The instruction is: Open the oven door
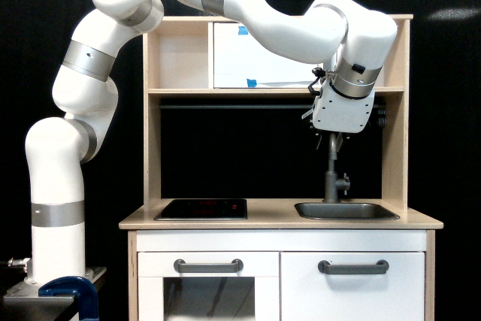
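So the biggest thing here is the play kitchen, a light wood frame with white fronts against a black backdrop. My arm is about as big: it goes up from its base at the exterior view's left, bends over the top of the kitchen and comes down in front of the upper shelf on the right side.

The oven door is up in that top shelf section, a wide white panel sitting between the two open cubbies. There's a bit of blue tape at its top edge and another near its bottom edge. My forearm crosses in front of its right part, so I can't see its handle from here, and the door looks closed flat in its frame.

Lower down there's the countertop with a black cooktop on the left and a grey sink on the right. Below that, a glass-front door with a horizontal grey handle on the left and a plain white door with the same kind of handle on the right.

The faucet stands up at the back of the sink. My gripper hangs tilted just above it, below the shelf board and down-right of the oven door, not touching the door. My fingers line up with the faucet pipe from this angle, so I honestly can't tell if they're spread or pinched.

There's also a blue clamp down by my base.
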Controlling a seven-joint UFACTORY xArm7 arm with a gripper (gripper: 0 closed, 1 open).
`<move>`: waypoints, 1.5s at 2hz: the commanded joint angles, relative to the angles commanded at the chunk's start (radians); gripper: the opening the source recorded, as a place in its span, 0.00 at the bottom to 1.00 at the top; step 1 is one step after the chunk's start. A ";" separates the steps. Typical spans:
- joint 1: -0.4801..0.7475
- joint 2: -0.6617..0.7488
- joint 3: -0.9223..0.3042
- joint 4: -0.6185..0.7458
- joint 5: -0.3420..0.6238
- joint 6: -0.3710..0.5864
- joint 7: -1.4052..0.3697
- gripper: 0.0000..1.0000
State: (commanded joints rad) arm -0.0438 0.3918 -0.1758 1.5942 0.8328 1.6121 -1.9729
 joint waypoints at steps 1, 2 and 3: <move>-0.031 0.009 0.041 0.095 -0.007 0.048 0.070 1.00; -0.004 0.011 0.131 0.308 0.006 0.106 0.305 1.00; 0.065 0.039 0.221 0.446 -0.004 0.068 0.491 1.00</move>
State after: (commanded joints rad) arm 0.0211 0.4303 0.0455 2.0406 0.8284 1.6800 -1.4818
